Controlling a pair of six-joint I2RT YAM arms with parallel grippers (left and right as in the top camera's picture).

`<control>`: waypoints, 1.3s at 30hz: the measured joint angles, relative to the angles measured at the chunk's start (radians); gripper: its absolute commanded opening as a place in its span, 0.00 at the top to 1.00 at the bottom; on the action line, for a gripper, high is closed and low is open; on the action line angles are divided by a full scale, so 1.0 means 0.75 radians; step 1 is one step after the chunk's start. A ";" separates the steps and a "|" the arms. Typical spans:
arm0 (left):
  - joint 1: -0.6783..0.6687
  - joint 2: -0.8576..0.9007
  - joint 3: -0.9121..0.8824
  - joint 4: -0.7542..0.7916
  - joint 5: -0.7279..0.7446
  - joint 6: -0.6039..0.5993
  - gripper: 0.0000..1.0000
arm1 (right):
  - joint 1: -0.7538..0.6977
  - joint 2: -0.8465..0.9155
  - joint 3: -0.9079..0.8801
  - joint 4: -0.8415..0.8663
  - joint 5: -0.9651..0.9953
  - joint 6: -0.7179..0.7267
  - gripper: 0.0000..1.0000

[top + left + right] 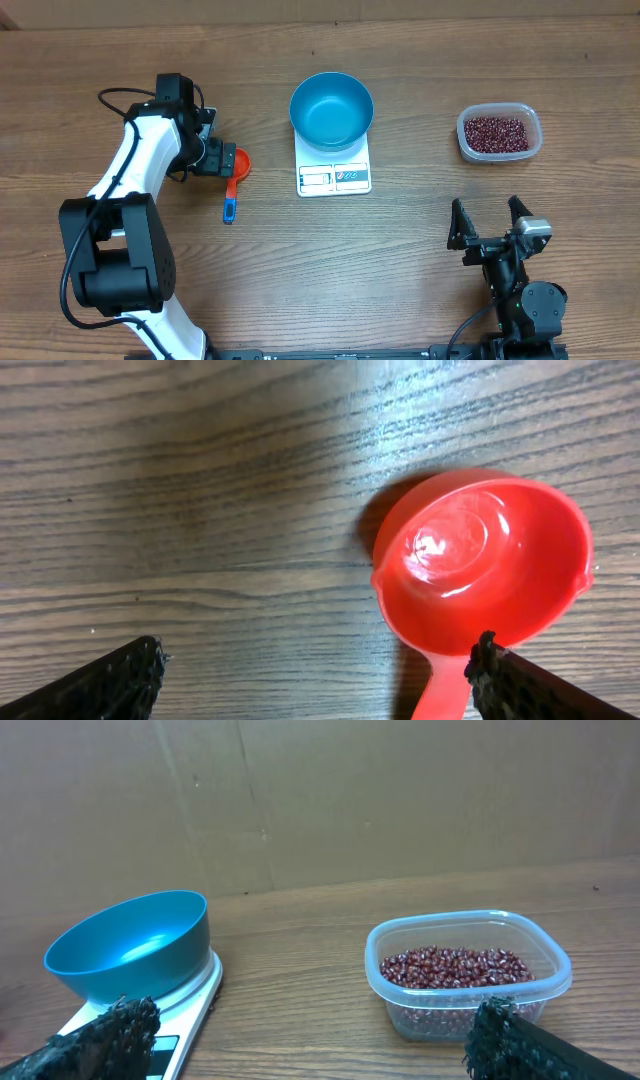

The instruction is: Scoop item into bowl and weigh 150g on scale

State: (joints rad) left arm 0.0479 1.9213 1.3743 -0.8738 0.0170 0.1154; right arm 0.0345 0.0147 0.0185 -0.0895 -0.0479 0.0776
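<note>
Our left pincer (318,648) hangs released beside the red scoop (480,560) at nine o'clock; our right pincer (488,218), released too, sits at five. The bowl (331,108) rests on the scale (334,177) at twelve, beans (494,131) in the tub (535,146) at two.

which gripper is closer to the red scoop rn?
Left. The left gripper hangs open just beside the cup of the red scoop; the right gripper sits open far across the table, on the other side of the scale.
</note>
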 measured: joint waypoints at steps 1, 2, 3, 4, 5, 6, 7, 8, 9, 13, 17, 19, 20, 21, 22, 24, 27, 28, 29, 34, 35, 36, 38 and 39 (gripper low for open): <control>0.000 0.003 0.001 0.005 0.005 0.000 0.00 | 0.000 0.000 0.000 0.001 0.001 0.001 0.00; 0.000 0.005 0.001 0.009 0.010 0.000 0.00 | 0.000 0.000 0.000 0.001 0.001 0.001 0.00; 0.000 0.011 0.002 0.011 0.017 0.000 0.01 | 0.000 0.000 0.000 0.001 0.001 0.001 0.00; 0.000 0.019 0.002 0.012 0.024 0.000 0.00 | 0.000 0.000 0.000 0.001 0.001 0.001 0.00; 0.000 0.030 0.002 0.012 0.029 0.000 0.00 | 0.000 0.000 0.000 0.000 0.001 0.001 0.00; 0.000 0.041 0.002 0.010 0.034 0.000 0.00 | 0.000 0.000 0.000 0.000 0.001 0.000 0.00; 0.000 0.053 0.002 0.005 0.038 0.000 0.00 | 0.000 0.000 0.000 0.000 0.001 0.001 0.00; -0.001 0.060 0.002 0.002 0.042 0.000 0.00 | 0.000 0.000 0.000 0.001 0.001 0.001 0.00; -0.001 0.067 0.002 -0.001 0.044 0.000 0.01 | 0.000 0.000 0.000 0.001 0.000 0.001 0.00; -0.001 0.072 0.002 -0.001 0.048 0.001 0.01 | 0.000 0.000 0.000 0.001 0.000 0.001 0.00; -0.001 0.072 0.002 -0.001 0.048 0.014 0.00 | 0.000 0.000 0.000 0.001 0.001 0.001 0.00; -0.001 0.072 0.003 -0.001 0.048 0.021 0.00 | 0.000 0.000 0.000 0.001 0.001 0.001 0.00; -0.001 0.072 0.003 -0.001 0.048 0.022 0.00 | 0.000 0.000 0.000 0.001 0.001 0.001 0.00; -0.001 0.072 0.003 -0.001 0.048 0.024 0.01 | 0.000 0.000 0.000 0.000 0.001 0.001 0.00; -0.001 0.072 0.003 -0.001 0.048 0.025 0.01 | 0.000 0.000 0.000 0.001 0.001 0.001 0.00; -0.001 0.072 0.003 -0.001 0.048 0.025 0.00 | 0.000 0.000 0.000 0.001 0.001 0.000 0.00; -0.001 0.072 0.003 -0.001 0.048 0.025 0.01 | 0.000 0.000 0.000 0.002 0.000 0.001 0.00; -0.001 0.072 0.003 -0.001 0.048 0.025 0.00 | 0.000 0.000 0.000 0.001 0.001 0.001 0.00; -0.001 0.072 0.003 -0.001 0.048 0.025 0.01 | 0.000 0.000 0.000 0.001 0.000 0.001 0.00; -0.001 0.072 0.003 -0.001 0.048 0.025 0.01 | 0.000 0.000 0.000 0.001 0.000 0.001 0.00; -0.001 0.072 0.003 -0.001 0.048 0.025 0.00 | 0.000 0.000 0.000 0.001 0.001 0.001 0.00; -0.001 0.072 0.003 -0.001 0.048 0.025 0.00 | 0.000 0.000 0.000 0.001 0.000 0.001 0.00; -0.001 0.072 0.003 -0.002 0.048 0.025 0.00 | 0.000 0.000 0.000 0.001 -0.001 0.001 0.00; -0.001 0.072 0.003 -0.001 0.048 0.025 0.00 | 0.000 0.000 0.000 0.001 0.001 0.001 0.00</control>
State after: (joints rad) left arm 0.0475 1.9751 1.3762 -0.8745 0.0528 0.1345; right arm 0.0345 0.0147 0.0185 -0.0891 -0.0475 0.0784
